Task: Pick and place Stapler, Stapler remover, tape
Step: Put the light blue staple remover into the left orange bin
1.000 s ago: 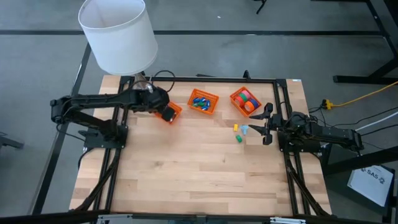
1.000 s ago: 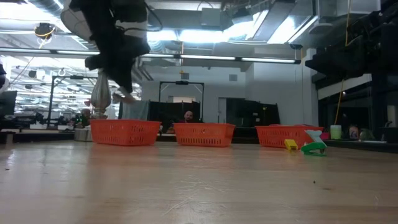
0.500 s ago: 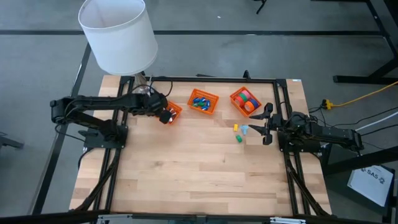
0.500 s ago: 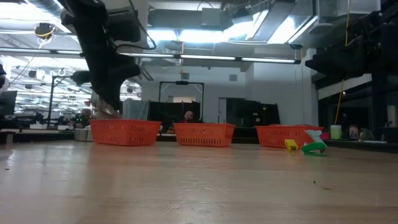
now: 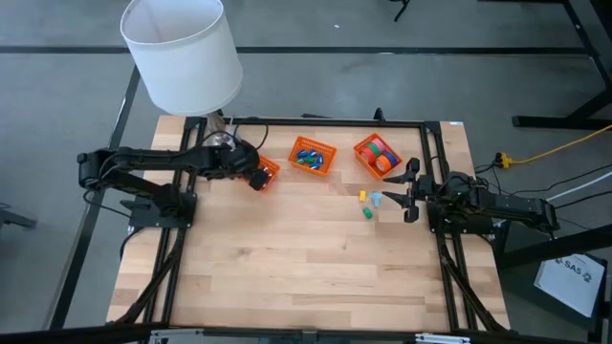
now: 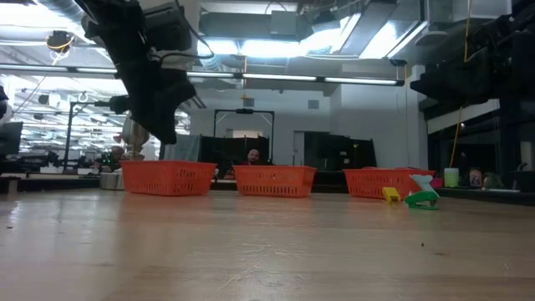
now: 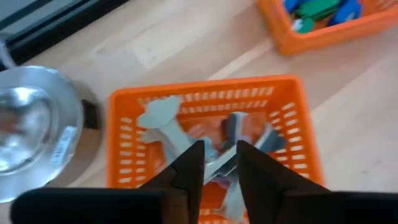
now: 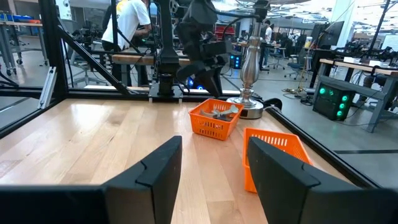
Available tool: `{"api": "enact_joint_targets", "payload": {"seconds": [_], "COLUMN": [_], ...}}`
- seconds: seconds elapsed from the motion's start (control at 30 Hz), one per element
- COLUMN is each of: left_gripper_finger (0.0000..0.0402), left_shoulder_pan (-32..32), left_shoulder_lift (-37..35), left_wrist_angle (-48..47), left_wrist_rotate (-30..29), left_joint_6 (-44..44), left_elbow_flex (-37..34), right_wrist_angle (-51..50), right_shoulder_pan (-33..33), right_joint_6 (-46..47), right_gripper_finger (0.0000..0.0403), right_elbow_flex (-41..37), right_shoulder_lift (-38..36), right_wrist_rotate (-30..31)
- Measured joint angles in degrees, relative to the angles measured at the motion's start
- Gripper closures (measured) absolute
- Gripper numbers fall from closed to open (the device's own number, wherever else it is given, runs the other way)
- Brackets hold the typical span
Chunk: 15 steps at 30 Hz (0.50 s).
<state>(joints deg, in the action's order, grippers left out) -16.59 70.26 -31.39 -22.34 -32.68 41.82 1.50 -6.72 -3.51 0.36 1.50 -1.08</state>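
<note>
The left hand (image 5: 256, 178) has parted narrowly over one of three baskets (image 5: 266, 170), holding nothing.

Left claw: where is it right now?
High view: the left claw hangs over the leftmost basket, at the table's far left beside the lamp base.

Lamp base (image 7: 28, 134) crowds the left basket (image 7: 121, 134) (table front open).

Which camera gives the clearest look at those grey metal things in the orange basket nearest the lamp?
The left wrist view: it looks straight down into the orange mesh basket at the grey metal pieces, past the left claw. The right wrist view shows them small and far off. The low view shows only the basket's wall; the high view mostly hides it.
</note>
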Motion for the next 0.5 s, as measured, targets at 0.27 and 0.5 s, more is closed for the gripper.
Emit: {"api": "enact_joint_targets", "payload": {"seconds": [0.27, 0.5], "left_gripper_finger": [0.0292, 0.0297], "left_shoulder_pan": [0.4, 3.5], "left_shoulder_lift": [0.0, 0.0], "left_wrist_angle": [1.7, 4.7], "left_wrist_rotate": [5.5, 11.0], "left_joint_6": [0.0, 0.3], "left_elbow_flex": [0.0, 0.0], "right_wrist_angle": [0.0, 0.0], "right_shoulder_pan": [0.0, 0.0], "right_joint_6": [0.0, 0.0], "right_gripper_finger": [0.0214, 0.0215], "right_elbow_flex": [0.0, 0.0], "right_shoulder_lift": [0.0, 0.0], "right_wrist_rotate": [0.0, 0.0]}}
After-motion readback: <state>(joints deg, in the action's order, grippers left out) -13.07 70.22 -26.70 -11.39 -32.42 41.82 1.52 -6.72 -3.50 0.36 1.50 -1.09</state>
